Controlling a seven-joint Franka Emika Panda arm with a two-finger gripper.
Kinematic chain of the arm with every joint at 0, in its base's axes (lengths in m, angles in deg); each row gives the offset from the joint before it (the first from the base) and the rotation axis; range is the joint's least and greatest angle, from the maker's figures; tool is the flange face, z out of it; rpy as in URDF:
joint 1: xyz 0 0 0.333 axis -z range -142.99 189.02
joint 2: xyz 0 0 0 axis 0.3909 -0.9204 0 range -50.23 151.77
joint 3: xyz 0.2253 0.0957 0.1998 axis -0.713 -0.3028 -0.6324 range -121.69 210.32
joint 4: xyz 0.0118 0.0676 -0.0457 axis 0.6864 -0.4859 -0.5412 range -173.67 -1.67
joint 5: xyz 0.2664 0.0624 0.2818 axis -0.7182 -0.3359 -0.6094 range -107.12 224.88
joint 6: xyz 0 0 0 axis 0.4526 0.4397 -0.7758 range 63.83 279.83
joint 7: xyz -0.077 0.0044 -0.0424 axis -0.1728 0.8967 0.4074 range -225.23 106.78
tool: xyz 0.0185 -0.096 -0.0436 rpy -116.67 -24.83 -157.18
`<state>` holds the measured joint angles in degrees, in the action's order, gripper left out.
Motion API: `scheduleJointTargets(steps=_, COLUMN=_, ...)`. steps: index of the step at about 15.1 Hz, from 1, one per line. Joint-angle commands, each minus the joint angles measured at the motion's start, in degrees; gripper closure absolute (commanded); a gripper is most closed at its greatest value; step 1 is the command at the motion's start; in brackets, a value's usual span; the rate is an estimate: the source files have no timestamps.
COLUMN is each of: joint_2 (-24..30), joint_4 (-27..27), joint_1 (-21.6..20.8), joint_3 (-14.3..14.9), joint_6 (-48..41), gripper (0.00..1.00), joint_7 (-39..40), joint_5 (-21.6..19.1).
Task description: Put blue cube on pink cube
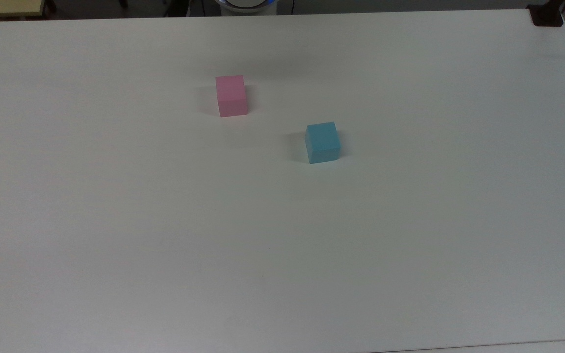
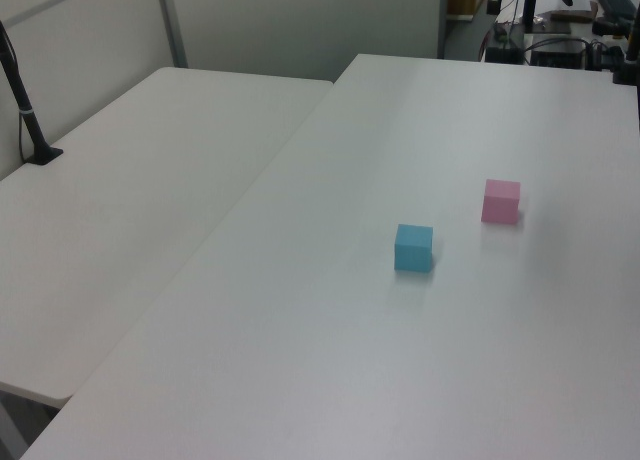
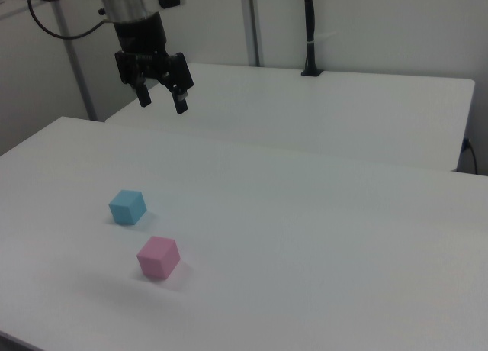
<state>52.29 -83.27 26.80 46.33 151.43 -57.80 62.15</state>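
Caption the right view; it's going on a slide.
Open gripper hangs above the white table; blue cube and pink cube sit apart.

Evenly lit from overhead, bright and diffuse, with a cool cast over the white table [image 1: 410,220]. Soft, faint shadows hugging the pink cube [image 1: 231,95] and blue cube [image 1: 321,142]. Broad dim smudge of shade near the top view's upper middle. Mild sheen, no hard glare; focus reasonably crisp throughout.
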Motion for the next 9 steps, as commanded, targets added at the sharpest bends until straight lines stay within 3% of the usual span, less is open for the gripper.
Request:
scheduleJointTargets(steps=1, joint_2=0.4, joint_4=-0.7, joint_1=-1.4, joint_3=0.4, joint_6=0.9, gripper=0.0, joint_7=-0.3, joint_5=-1.1)
scheduleJointTargets(steps=9, joint_2=0.1, joint_4=-0.9, joint_1=-2.1, joint_3=0.3, joint_6=1.4, gripper=0.0, joint_7=-0.1, joint_5=-1.0)
